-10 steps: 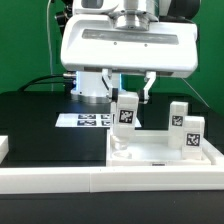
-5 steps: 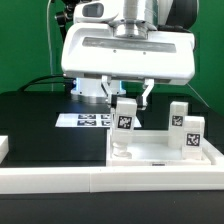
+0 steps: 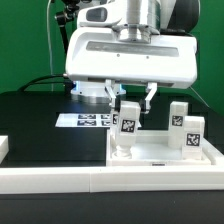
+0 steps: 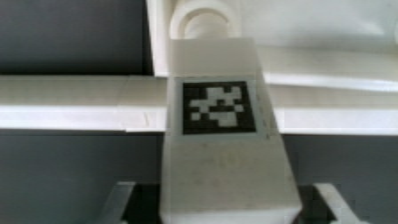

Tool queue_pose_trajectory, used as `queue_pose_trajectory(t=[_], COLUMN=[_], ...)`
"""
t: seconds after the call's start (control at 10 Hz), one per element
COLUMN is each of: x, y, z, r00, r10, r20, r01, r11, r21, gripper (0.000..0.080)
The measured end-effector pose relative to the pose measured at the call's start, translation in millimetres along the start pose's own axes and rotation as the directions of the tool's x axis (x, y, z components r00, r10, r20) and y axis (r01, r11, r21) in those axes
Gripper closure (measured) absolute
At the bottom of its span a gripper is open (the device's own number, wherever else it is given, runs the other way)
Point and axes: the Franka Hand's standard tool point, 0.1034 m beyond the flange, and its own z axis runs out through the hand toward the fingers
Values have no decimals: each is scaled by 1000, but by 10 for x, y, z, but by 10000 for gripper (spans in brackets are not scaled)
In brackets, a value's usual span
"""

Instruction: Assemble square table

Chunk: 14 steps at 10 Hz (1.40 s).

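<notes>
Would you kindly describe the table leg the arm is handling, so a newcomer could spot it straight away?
Start at the white tabletop on the black surface. Directly under the arm's end effector stands an upright white leg with a black-and-white tag. Unlike the two tagged legs towards the exterior view's right, it sits between the fingers.

- You have the tabletop point(image 3: 165, 155) on the table; one leg point(image 3: 127, 117) stands over its near-left corner in the exterior view.
- Two more legs point(image 3: 186, 126) stand in its right side.
- The marker board point(image 3: 85, 120) lies behind its left.
</notes>
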Motion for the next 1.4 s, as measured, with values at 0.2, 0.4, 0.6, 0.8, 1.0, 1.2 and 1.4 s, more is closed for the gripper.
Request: queue_pose_trajectory(t=[0.2,0.4,0.6,0.8,1.0,1.2,1.4], x=[-24,-60,-56,-37,-15,-16,-19], y=[0,1,-7,-25,-47,-46,-46], z=[27,60,79,89,96,98,101], r00=[1000,1000,1000,999,998,998,998], r10=[-2,-4,-8,-13,-19,-20,-20], r20=[3,10,-8,-38,-64,-63,-63], r01=[2,4,8,13,18,19,19], r11=[1000,1000,1000,1000,1000,1000,1000], r21=[-2,-4,-7,-10,-12,-12,-13], gripper=[509,509,509,509,509,509,212])
